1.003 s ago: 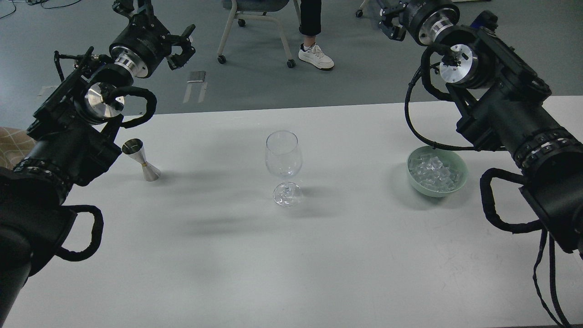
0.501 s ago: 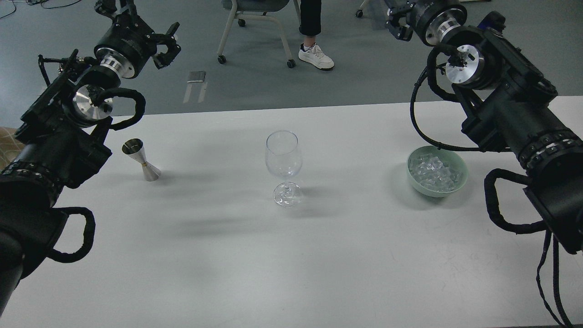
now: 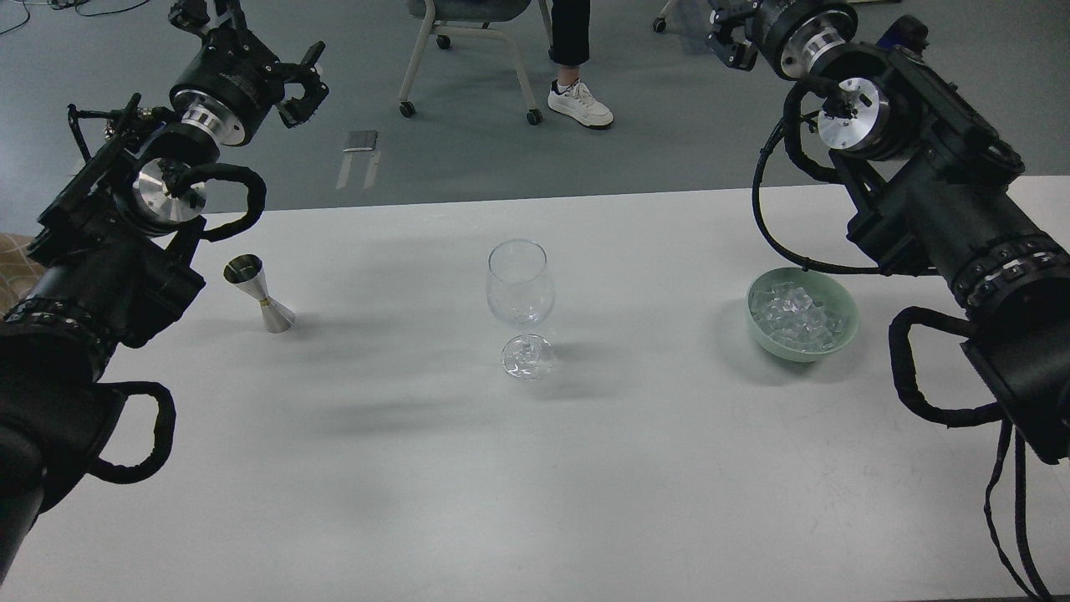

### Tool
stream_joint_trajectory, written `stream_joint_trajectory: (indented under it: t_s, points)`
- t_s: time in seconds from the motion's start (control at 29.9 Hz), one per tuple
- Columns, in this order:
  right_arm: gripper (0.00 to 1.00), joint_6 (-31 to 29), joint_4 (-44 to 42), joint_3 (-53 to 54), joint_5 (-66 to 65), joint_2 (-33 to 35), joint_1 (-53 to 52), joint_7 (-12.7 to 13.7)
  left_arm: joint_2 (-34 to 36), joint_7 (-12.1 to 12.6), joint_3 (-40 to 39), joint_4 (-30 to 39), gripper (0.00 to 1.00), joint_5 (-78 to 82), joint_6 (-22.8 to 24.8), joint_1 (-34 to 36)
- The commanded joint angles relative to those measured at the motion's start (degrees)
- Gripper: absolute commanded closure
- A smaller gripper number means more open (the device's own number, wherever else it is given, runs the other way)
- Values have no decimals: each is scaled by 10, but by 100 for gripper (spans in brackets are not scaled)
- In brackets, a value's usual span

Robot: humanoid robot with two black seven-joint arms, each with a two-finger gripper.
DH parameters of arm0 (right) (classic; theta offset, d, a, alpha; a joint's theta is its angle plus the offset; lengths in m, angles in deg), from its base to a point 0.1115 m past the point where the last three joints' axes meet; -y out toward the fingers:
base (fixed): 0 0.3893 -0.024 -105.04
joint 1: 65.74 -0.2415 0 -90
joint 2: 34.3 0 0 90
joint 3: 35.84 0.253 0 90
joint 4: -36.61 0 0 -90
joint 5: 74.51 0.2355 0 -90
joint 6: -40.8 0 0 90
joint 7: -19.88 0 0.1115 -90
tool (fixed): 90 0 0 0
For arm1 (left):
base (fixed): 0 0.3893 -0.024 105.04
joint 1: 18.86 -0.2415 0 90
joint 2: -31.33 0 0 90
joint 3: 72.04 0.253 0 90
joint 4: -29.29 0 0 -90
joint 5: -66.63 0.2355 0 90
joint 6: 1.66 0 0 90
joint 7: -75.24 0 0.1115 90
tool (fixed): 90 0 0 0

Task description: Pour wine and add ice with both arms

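Observation:
A clear stemmed wine glass point(image 3: 521, 301) stands upright at the table's middle; I see no liquid in it. A steel jigger point(image 3: 259, 294) stands at the left; I cannot see any wine in it. Ice cubes point(image 3: 794, 313) fill a pale green bowl point(image 3: 844, 322) at the right. My left gripper point(image 3: 251, 46) is open and empty, raised beyond the table's far left edge, well behind the jigger. My right gripper point(image 3: 726, 33) is raised at the top edge of the view, far behind the bowl and partly cut off.
The white table point(image 3: 535, 485) spans the view. Beyond its far edge are a wheeled chair point(image 3: 468, 50), a person's leg and white shoe point(image 3: 579, 102), and grey floor.
My left arm has moved a little to the left. My right arm has stayed about where it was. The glass, jigger and bowl have not moved.

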Motion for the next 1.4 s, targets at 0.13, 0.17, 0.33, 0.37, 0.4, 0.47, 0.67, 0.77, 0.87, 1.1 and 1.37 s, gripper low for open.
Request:
stream_joint_trajectory:
  t_s: [0.13, 0.17, 0.33, 0.37, 0.4, 0.47, 0.67, 0.77, 0.87, 1.1, 1.37]
  points:
    - [0, -1, 7, -1, 1, 0, 4, -1, 4, 1, -7, 6, 2, 0, 0, -4]
    - [0, -1, 7, -1, 1, 0, 5, -1, 6, 2, -9, 6, 2, -1, 0, -3]
    - [0, -1, 10, 0, 1, 13, 8, -1, 27, 4, -28, 44, 2, -3, 0, -12]
    - [0, -1, 13, 0, 1, 15, 9, -1, 45, 4, -31, 74, 2, -3, 0, -32]
    - [0, -1, 14, 0, 1, 17, 9, -1, 55, 5, -33, 96, 2, -3, 0, -43]
    - [0, -5, 14, 0, 1, 23, 9, -1, 97, 5, -35, 202, 2, -8, 0, -91]
    - [0, -7, 14, 0, 1, 29, 10, -1, 190, 7, -64, 445, 2, -80, -85, -199]
    - [0, -7, 15, 0, 1, 29, 14, -1, 211, 8, -82, 509, 2, -105, -117, -233]
    - [0, -7, 16, 0, 1, 28, 18, -2, 236, 12, -108, 543, 2, -121, -148, -277]
    - [0, -6, 15, 0, 1, 35, 26, -2, 298, 19, -185, 638, 2, -169, -160, -425]
    - [0, -5, 14, -1, 0, 37, 33, -2, 294, 17, -287, 746, 2, -170, -223, -589]
